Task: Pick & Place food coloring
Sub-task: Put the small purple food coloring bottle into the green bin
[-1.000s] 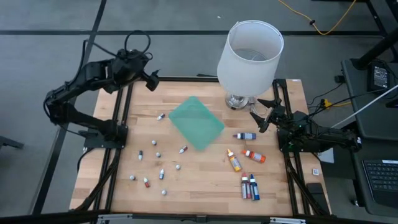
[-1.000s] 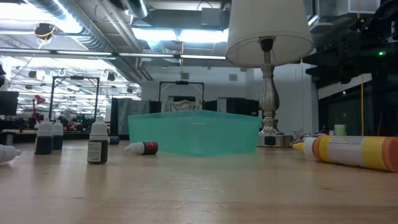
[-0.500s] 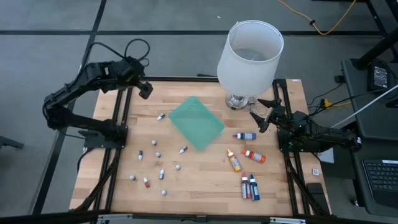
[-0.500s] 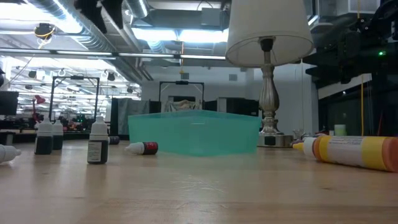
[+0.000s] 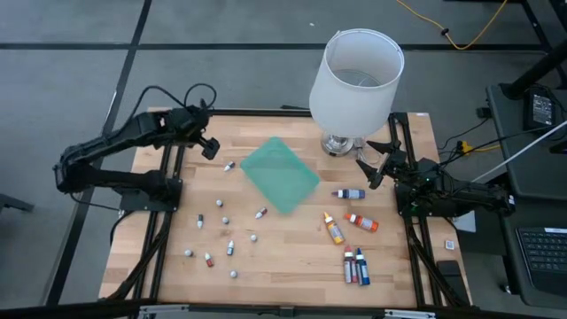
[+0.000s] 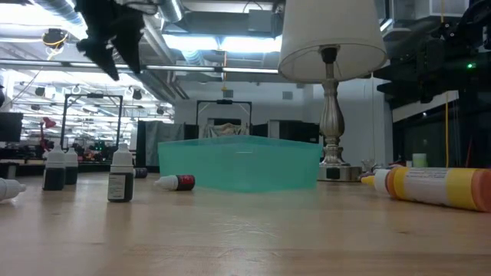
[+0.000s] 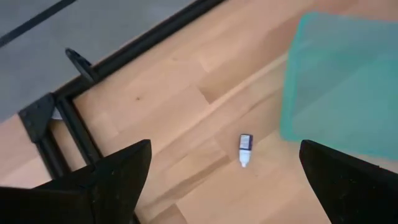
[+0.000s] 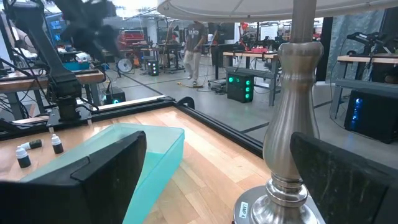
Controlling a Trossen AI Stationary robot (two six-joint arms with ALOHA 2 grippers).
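Wood table [image 5: 292, 257]; translucent green bin [image 5: 280, 174]; metal lamp base [image 8: 292, 155].

Two dark, matte-black jointed arms are shown, built from slim tubular links and boxy joint housings. A black cable is looped above the left arm's two-fingered black gripper [image 5: 209, 147]. The right arm's two-fingered black gripper [image 5: 365, 165] is formed of broad, flat, wedge-shaped fingers.

Food coloring bottles [image 5: 353, 265] scattered on wood — big ones lying flat, tiny ones mixed.
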